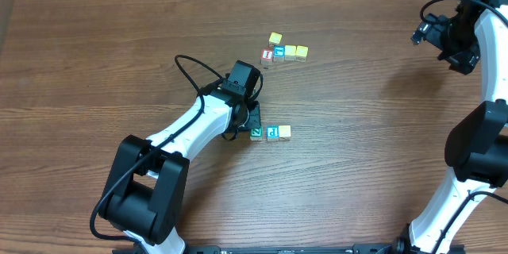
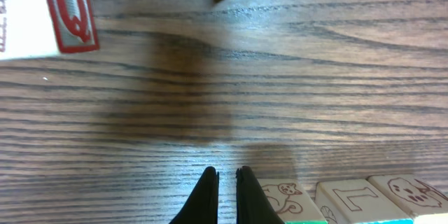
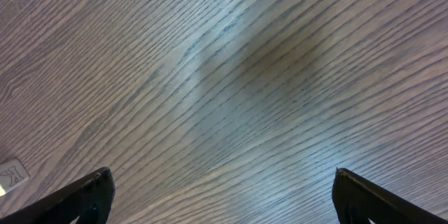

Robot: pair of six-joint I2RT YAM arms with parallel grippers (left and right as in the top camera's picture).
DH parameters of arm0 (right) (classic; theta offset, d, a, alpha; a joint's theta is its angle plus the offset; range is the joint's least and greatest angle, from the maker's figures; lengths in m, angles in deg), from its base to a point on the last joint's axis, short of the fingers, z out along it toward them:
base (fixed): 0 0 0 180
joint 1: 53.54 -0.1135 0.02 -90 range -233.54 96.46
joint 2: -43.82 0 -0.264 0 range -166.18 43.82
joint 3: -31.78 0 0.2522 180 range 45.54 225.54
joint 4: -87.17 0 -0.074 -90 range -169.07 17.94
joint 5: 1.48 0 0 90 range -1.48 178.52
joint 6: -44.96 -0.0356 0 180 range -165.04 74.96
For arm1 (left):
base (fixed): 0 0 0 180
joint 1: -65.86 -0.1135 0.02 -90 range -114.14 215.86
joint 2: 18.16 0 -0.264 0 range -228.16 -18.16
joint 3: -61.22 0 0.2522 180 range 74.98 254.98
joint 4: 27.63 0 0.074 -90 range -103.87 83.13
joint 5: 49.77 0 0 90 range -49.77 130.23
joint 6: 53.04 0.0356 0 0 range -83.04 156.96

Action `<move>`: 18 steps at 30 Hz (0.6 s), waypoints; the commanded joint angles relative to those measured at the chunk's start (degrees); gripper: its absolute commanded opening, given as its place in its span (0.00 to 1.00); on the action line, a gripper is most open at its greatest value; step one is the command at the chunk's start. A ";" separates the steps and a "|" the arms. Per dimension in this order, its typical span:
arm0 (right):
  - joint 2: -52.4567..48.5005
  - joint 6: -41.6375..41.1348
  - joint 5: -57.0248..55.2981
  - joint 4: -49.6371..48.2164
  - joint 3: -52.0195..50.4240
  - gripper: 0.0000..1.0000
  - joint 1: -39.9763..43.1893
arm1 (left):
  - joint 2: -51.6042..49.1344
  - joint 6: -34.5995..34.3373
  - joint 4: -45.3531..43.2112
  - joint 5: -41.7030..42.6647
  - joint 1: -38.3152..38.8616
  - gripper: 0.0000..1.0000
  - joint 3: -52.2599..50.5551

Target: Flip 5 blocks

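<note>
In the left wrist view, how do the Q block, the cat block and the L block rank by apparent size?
1. Q block, clearly largest, though cropped.
2. Tied: cat block and L block; both are cropped at the bottom, so unsure.

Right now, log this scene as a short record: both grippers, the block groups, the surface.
left gripper: shut, holding nothing, low at the table, tips right beside the green Z block
right gripper: open, holding nothing, over bare wood at the far right
near row: green Z block, teal block, pale yellow block, side by side
far group: red-faced block, blue-faced block, three yellowish blocks, close together
surface: wooden table
</note>
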 commanded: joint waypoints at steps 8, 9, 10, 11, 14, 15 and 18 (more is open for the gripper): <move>1.20 0.17 -0.31 -0.15 0.46 1.00 0.11 | -0.44 -0.57 0.92 3.87 0.26 0.04 -0.31; 1.20 0.17 -0.31 -0.15 0.46 1.00 0.11 | -0.44 -0.57 1.18 3.87 0.26 0.04 -0.31; 1.20 0.17 -0.31 -0.15 0.46 1.00 0.11 | -0.44 -0.57 1.46 3.87 0.26 0.04 -0.31; 1.20 0.17 -0.31 -0.15 0.46 1.00 0.11 | -0.44 -0.57 1.66 3.85 0.26 0.04 -0.31; 1.20 0.17 -0.31 -0.15 0.46 1.00 0.11 | -0.44 -0.55 1.68 3.13 0.24 0.04 -0.31; 1.20 0.17 -0.31 -0.15 0.46 1.00 0.11 | -0.44 -0.55 1.64 2.84 0.17 0.04 -0.28; 1.20 0.17 -0.31 -0.15 0.46 1.00 0.11 | -0.44 -0.57 1.75 0.11 0.07 0.04 0.17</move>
